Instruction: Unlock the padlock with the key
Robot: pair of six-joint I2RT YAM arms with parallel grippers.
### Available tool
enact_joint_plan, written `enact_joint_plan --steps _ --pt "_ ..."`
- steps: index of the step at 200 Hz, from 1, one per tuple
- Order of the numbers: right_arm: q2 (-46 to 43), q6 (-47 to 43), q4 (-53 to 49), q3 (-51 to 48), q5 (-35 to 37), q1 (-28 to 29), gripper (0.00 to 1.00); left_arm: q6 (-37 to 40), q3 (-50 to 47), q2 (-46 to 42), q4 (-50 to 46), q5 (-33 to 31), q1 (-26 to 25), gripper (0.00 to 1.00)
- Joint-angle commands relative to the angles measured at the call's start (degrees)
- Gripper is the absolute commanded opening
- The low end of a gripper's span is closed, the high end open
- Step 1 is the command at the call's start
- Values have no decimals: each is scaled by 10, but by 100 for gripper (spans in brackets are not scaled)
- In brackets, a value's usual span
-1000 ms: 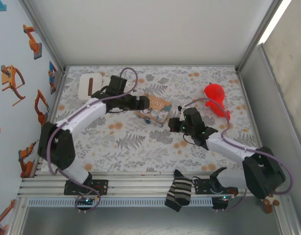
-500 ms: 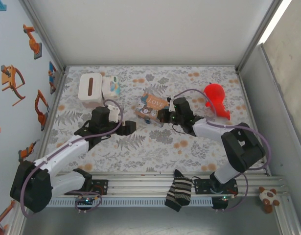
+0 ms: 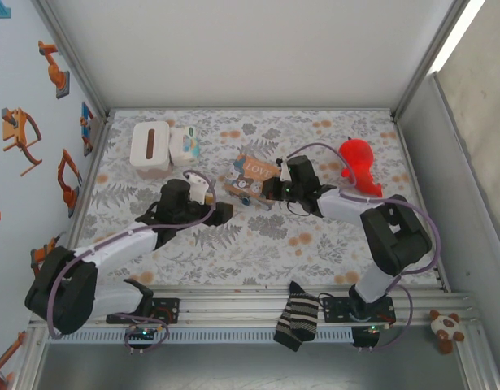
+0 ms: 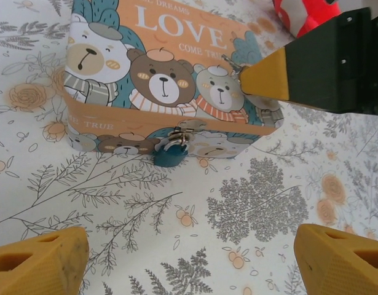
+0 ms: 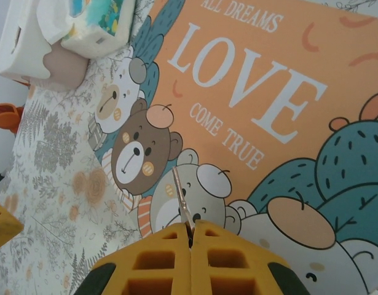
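1. Two hands work near the "LOVE" box (image 4: 176, 37) on the table (image 4: 176, 246). The left hand (image 4: 189, 264) faces the box's front wall with its fingers spread wide, holding nothing.
2. The right hand (image 5: 190, 236) is pinched tight on the key (image 5: 181, 196). The key's thin metal blade pokes out from between the fingertips, over the bears printed on the lid.
3. The padlock (image 4: 169, 153), blue-bodied, hangs at the clasp on the box's front wall. It is near the key tip but apart from it.
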Motion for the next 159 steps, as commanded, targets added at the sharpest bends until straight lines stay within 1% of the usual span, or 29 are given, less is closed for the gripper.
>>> enact_joint_plan --steps 1,24,41,48,77,121,159 --pt "15 -13 -26 10 -9 -5 0 16 21 46 56 46 7 86" --pt "20 -1 -18 4 -14 -6 0 5 34 106 101 91 14 84" --pt "19 5 -12 -3 -12 -6 0 5 45 149 130 127 20 74" --pt "20 3 -15 -3 -14 -6 0 2 51 165 135 138 24 72" --pt "16 -5 -28 -4 -11 -6 0 -4 65 221 169 175 34 71" --pt "13 -15 -42 -3 -6 -6 0 0 93 278 178 211 35 70" --pt "15 -17 -45 -1 -2 -6 0 -10 98 316 220 218 35 69"
